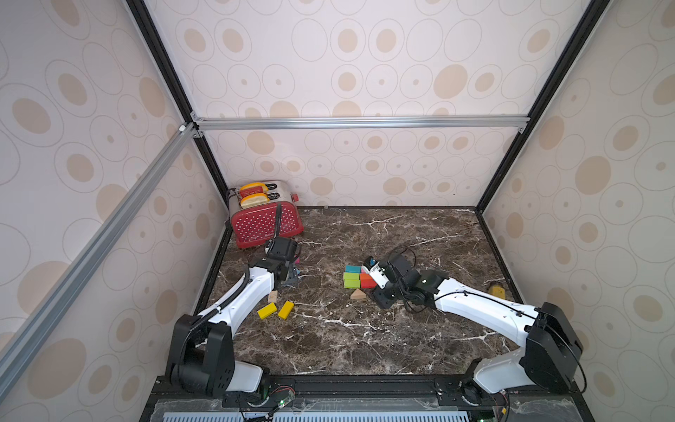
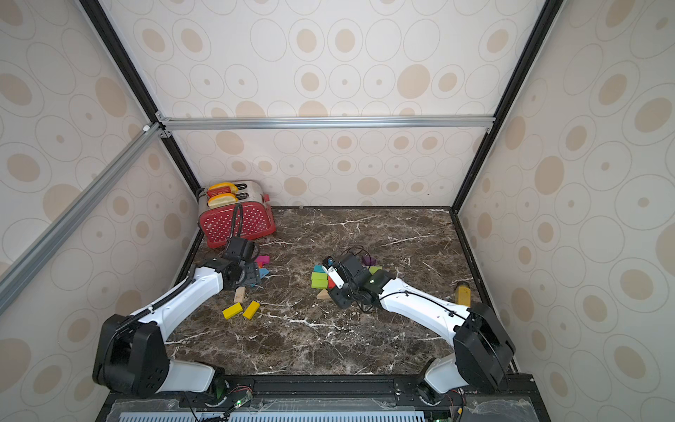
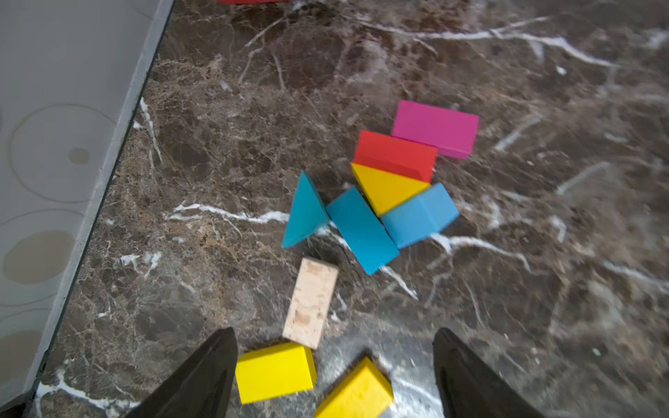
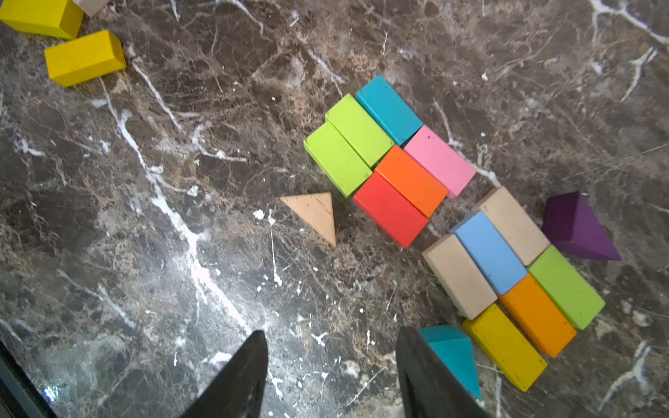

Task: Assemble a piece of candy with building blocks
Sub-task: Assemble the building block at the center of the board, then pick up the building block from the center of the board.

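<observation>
The blocks (image 1: 351, 276) lie in groups on the marble table (image 1: 365, 347). In the right wrist view a tight six-brick slab (image 4: 411, 181) sits right of centre: teal, two green, pink, orange and red bricks, their sides touching. A bare wedge (image 4: 313, 215) lies just left of it, apart. At lower right a second slab (image 4: 488, 251) joins two bare bricks with a blue, a green, an orange and a yellow one. A purple wedge (image 4: 577, 228) sits at its upper right. A teal wedge (image 4: 452, 354) lies at the bottom, partly hidden behind one finger of the right pincer (image 4: 331, 376). Its jaws stand apart over bare table and grip nothing, and both slabs lie above them in the frame.

In the left wrist view the left pincer (image 3: 335, 376) is likewise spread and empty. Two yellow bricks (image 3: 275, 372) show between its fingers at the bottom edge. Above them lies a bare brick (image 3: 311, 302), then a loose bunch (image 3: 387, 188) of blue, teal, yellow, red and magenta pieces near the centre. In both top views a red toaster (image 1: 264, 223) stands at the table's upper left.
</observation>
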Available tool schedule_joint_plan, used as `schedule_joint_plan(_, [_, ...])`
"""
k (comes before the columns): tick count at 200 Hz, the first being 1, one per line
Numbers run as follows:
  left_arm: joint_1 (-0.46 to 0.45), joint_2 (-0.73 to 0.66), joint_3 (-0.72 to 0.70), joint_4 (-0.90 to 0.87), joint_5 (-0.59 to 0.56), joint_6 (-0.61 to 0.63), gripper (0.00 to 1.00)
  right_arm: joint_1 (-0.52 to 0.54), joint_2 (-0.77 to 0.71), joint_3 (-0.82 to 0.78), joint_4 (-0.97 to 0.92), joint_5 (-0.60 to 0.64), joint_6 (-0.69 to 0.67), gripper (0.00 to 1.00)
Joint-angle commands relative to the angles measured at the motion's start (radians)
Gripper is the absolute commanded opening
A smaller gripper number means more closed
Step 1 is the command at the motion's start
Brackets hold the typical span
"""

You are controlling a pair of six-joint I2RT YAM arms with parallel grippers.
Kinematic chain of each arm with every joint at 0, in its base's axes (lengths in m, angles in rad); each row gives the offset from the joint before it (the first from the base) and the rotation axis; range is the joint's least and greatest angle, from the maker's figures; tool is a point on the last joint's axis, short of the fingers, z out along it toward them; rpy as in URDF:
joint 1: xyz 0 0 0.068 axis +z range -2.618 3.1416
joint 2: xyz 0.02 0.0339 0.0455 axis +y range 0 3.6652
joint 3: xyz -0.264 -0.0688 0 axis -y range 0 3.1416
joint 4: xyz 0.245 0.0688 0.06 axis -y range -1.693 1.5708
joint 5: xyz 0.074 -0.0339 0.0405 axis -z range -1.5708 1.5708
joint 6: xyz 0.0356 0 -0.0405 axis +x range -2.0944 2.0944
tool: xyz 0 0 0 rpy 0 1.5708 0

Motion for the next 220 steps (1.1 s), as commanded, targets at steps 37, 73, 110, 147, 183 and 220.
schedule_joint_plan(37, [0.163, 0.159, 0.062, 0.089, 0.107, -0.015, 0.73, -0.01, -0.052, -0.051, 0.031, -0.009, -0.009, 0.61])
schedule_joint_plan(73, [0.169, 0.216, 0.064, 0.128, 0.181, 0.006, 0.69, -0.011, -0.043, -0.057, 0.041, -0.027, -0.008, 0.61])
schedule_joint_plan(110, [0.169, 0.262, 0.085, 0.114, 0.178, 0.02, 0.64, -0.014, -0.034, -0.066, 0.048, -0.036, -0.007, 0.61])
schedule_joint_plan(147, [0.169, 0.262, 0.079, 0.104, 0.161, 0.021, 0.55, -0.013, -0.025, -0.074, 0.053, -0.042, -0.004, 0.61])
schedule_joint_plan(183, [0.17, 0.272, 0.09, 0.092, 0.157, 0.021, 0.46, -0.014, -0.013, -0.074, 0.051, -0.045, -0.003, 0.61])
schedule_joint_plan(220, [0.169, 0.274, 0.097, 0.086, 0.136, 0.023, 0.43, -0.014, -0.011, -0.075, 0.053, -0.045, -0.003, 0.61])
